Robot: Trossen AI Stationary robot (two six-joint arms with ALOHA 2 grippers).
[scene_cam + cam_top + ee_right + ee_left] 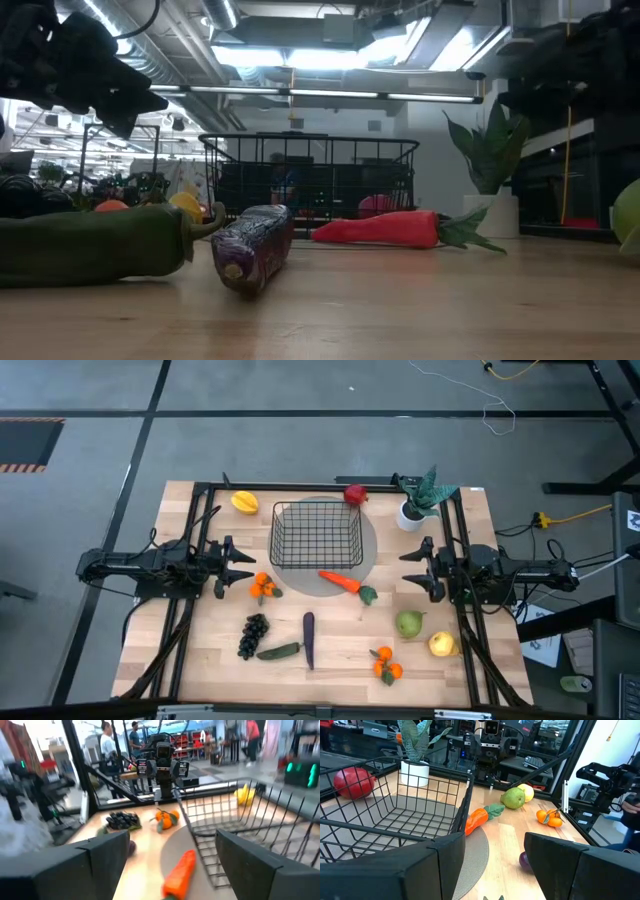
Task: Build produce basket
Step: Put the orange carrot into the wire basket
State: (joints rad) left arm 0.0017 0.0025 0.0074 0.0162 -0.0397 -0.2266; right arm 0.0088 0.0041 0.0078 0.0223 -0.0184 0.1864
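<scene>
The black wire basket (317, 532) stands empty on a round grey mat (330, 582) at the table's middle. Around it lie the produce: an orange carrot (343, 582), a red fruit (355, 494), a yellow fruit (244, 501), tangerines (263, 587), dark grapes (253, 634), a green cucumber (279, 651), a purple eggplant (309, 637), a green pear (409, 624), a yellow fruit (442, 644) and more tangerines (387, 665). My left gripper (243, 564) is open left of the basket. My right gripper (411, 569) is open right of the carrot. Both hold nothing.
A white-potted green plant (420, 499) stands at the far right corner. Black frame rails (190, 540) run along the table's left, right and far sides. People stand in the room beyond the table in the right wrist view (106, 742).
</scene>
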